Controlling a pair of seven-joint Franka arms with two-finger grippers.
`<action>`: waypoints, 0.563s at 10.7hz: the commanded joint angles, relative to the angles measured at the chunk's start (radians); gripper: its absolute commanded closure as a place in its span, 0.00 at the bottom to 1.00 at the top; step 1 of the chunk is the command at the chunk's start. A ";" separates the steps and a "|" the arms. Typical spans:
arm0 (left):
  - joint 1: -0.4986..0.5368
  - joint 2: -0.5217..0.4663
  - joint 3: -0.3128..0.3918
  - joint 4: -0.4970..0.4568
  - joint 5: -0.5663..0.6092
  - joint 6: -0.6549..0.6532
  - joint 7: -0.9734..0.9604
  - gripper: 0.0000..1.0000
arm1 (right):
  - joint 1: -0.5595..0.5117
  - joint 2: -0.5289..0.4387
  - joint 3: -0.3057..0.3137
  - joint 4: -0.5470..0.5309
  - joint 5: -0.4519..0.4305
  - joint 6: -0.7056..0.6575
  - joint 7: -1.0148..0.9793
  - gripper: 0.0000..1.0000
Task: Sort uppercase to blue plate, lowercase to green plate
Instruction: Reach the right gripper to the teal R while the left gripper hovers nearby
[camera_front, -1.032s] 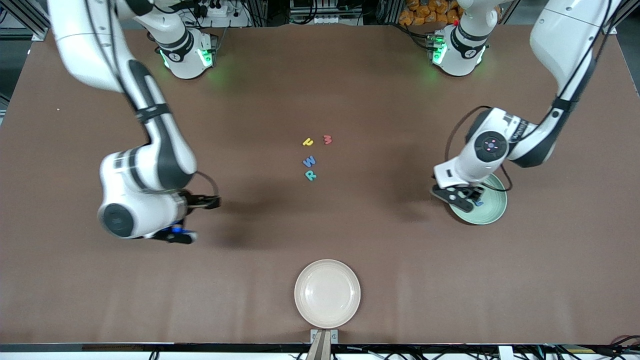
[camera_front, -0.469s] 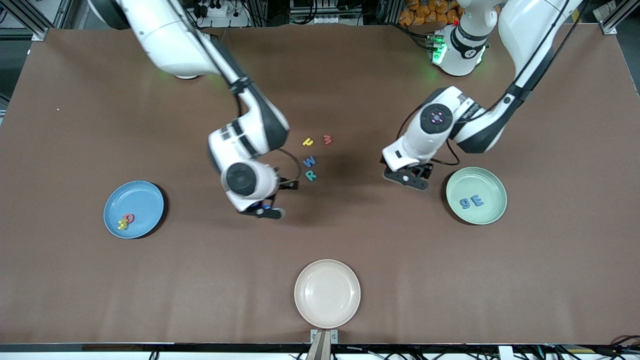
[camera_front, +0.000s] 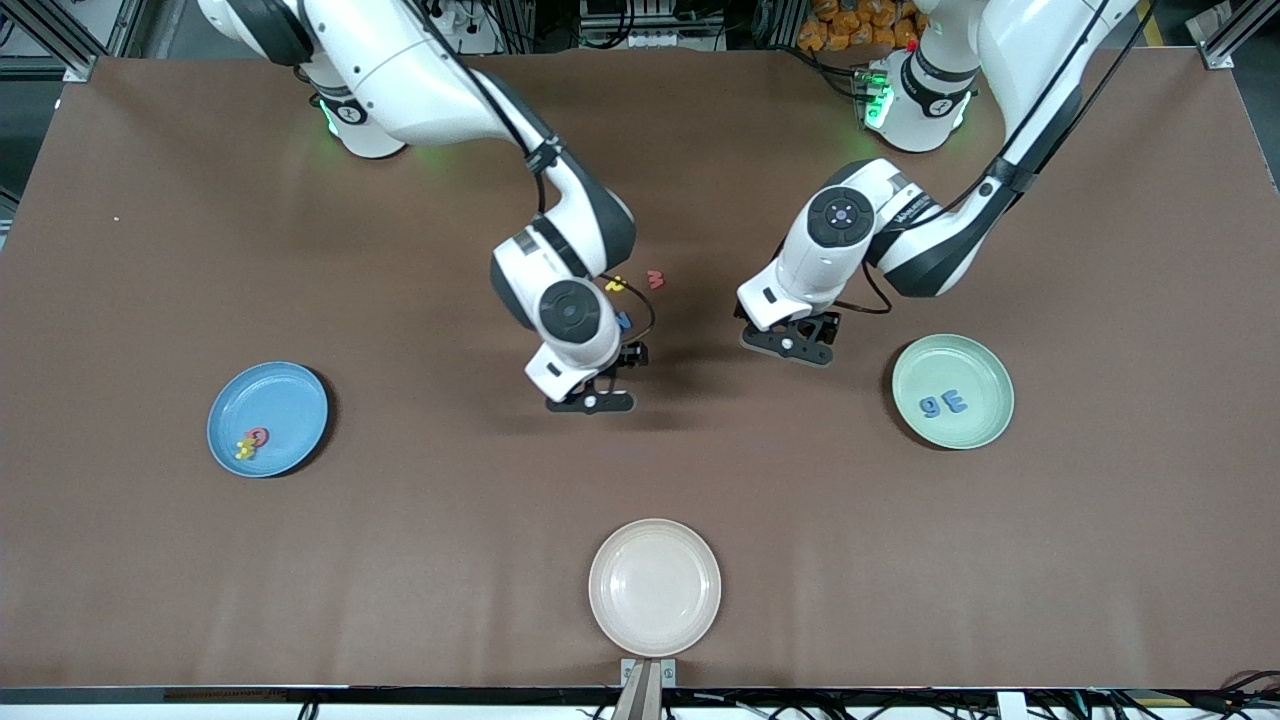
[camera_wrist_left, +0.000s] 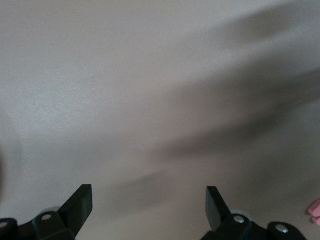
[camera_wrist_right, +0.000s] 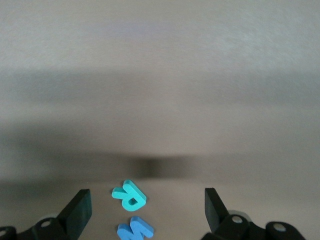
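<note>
The right tool (camera_front: 590, 401) hung wide open over the desk (camera_front: 150, 560), just above the teal R (camera_wrist_right: 129, 194) and blue W (camera_wrist_right: 135, 229). A good pick would centre the R between the fingers, avoiding the W. The left tool (camera_front: 790, 345), also wide and empty, hovered between the R and the green plate (camera_front: 990, 425); the blue plate (camera_front: 300, 385) lay toward the right arm's end.

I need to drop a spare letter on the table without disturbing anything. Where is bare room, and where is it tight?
Bare table lies between the blue plate and the cream-white plate, and between that plate and the green plate. It is crowded mid-table, where both open grippers, right and left, hover by the loose letters.
</note>
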 joint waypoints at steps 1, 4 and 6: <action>-0.002 -0.015 0.000 0.002 -0.025 -0.017 -0.006 0.00 | 0.044 0.003 -0.009 -0.058 -0.028 0.100 -0.082 0.00; -0.002 -0.009 0.002 -0.003 -0.028 -0.017 -0.009 0.00 | 0.078 -0.028 -0.009 -0.192 -0.030 0.232 -0.156 0.00; -0.002 -0.007 0.005 -0.001 -0.028 -0.017 -0.015 0.00 | 0.084 -0.052 -0.007 -0.239 -0.030 0.254 -0.194 0.00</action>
